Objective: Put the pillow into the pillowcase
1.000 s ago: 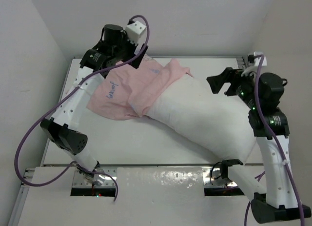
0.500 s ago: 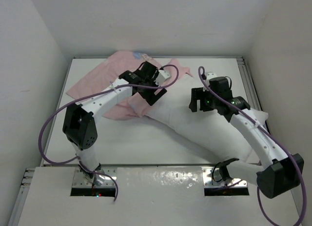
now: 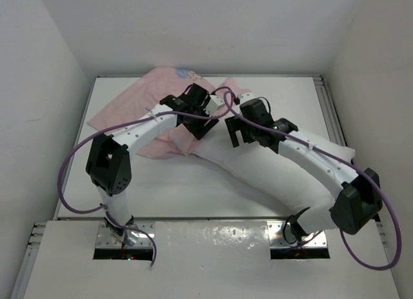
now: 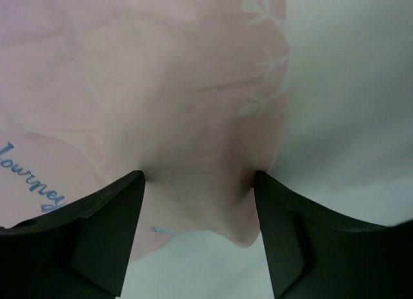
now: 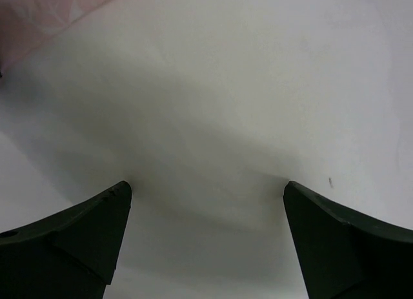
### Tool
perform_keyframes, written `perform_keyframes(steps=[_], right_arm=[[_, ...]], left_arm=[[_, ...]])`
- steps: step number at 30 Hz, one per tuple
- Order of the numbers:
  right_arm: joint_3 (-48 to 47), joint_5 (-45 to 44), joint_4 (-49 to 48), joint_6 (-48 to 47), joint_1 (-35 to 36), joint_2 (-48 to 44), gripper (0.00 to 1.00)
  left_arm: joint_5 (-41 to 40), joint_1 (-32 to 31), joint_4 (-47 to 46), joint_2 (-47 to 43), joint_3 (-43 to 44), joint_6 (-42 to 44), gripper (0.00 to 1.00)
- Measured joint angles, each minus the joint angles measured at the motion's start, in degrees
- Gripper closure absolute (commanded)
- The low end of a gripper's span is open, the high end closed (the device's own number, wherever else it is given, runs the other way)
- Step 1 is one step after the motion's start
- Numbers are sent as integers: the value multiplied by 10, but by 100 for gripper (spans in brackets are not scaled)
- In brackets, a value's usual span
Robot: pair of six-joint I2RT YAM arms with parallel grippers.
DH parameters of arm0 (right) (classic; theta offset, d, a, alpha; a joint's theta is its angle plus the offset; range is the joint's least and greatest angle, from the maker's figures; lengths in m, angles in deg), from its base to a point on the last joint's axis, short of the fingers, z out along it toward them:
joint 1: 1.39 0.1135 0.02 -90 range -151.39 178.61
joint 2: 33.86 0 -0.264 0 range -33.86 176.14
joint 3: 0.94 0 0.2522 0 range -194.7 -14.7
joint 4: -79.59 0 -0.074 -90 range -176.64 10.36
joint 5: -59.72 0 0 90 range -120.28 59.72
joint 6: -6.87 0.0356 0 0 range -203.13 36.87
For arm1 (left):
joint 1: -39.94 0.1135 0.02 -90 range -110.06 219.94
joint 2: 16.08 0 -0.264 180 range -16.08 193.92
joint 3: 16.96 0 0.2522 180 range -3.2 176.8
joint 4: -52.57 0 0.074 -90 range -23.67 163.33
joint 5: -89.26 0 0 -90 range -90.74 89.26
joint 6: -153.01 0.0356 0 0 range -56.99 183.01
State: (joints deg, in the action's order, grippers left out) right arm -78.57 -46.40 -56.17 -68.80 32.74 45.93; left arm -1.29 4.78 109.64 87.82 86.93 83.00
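Note:
The white pillow (image 3: 284, 173) lies slantwise from the table's middle to the near right. Its upper left end meets the pale pink pillowcase (image 3: 126, 112), which is spread at the back left. My left gripper (image 3: 197, 126) points down on the pillowcase's edge next to the pillow. In the left wrist view, the left gripper (image 4: 199, 177) is open and straddles a bunched fold of pillowcase (image 4: 161, 86). My right gripper (image 3: 237, 136) hovers over the pillow's upper left end. In the right wrist view, the right gripper (image 5: 206, 186) is wide open and its tips are just above the pillow (image 5: 213, 86).
White walls close in the table (image 3: 161, 183) on the left, back and right. Purple cables (image 3: 74, 163) loop off both arms. The pillow's near end reaches the right arm's base (image 3: 297, 225). A pink corner of pillowcase (image 5: 32, 15) shows at the right wrist view's top left.
Both arms swung in from the back and right to the table's middle. The pillowcase now lies farther back left. The left jaws came down on its edge and narrowed. The right gripper moved left over the pillow.

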Motion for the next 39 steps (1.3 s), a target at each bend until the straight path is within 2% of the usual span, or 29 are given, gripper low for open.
perform_keyframes(steps=[5, 9, 12, 13, 14, 15, 16, 17, 18, 20, 21, 22, 24, 28, 32, 36, 39], right_arm=[[-21, -16, -47, -22, -4, 26, 1], [-3, 57, -111, 0, -52, 50, 1], [27, 99, -146, 31, -83, 69, 3], [33, 106, -155, 38, -87, 75, 5], [39, 113, -163, 46, -90, 80, 12], [47, 123, -174, 54, -90, 82, 14], [55, 133, -185, 62, -92, 81, 18], [65, 142, -196, 69, -93, 78, 22], [78, 153, -212, 76, -95, 74, 34], [106, 170, -242, 88, -100, 59, 52], [120, 178, -254, 96, -103, 52, 73], [132, 186, -269, 104, -104, 45, 83], [156, 206, -298, 127, -107, 32, 100], [175, 234, -329, 157, -115, 21, 100], [185, 247, -358, 200, -129, -7, 100], [190, 235, -396, 263, -153, -52, 100], [190, 209, -420, 312, -173, -78, 100]], left_arm=[[20, 7, 30, -3, 17, -11, 30], [63, 4, 30, -24, 13, -7, 29], [83, -2, 21, -38, 3, -7, 33], [87, -2, 17, -37, 1, -8, 38], [87, -2, 10, -34, -1, -8, 43], [87, -2, 4, -29, -3, -10, 49], [86, -2, -1, -23, -4, -9, 56], [85, -1, -8, -14, -6, -10, 68], [82, 0, -12, -6, -6, -12, 78], [80, 1, -19, 9, -8, -10, 85], [81, 3, -22, 13, -9, -9, 95], [83, 3, -24, 16, -11, -9, 100], [89, 4, -27, 17, -11, -10, 100], [102, 4, -17, 18, -3, -6, 100], [139, 5, 28, 22, 70, 16, 100], [187, -7, 66, 15, 149, 75, 100], [242, -22, 83, -6, 165, 116, 100]])
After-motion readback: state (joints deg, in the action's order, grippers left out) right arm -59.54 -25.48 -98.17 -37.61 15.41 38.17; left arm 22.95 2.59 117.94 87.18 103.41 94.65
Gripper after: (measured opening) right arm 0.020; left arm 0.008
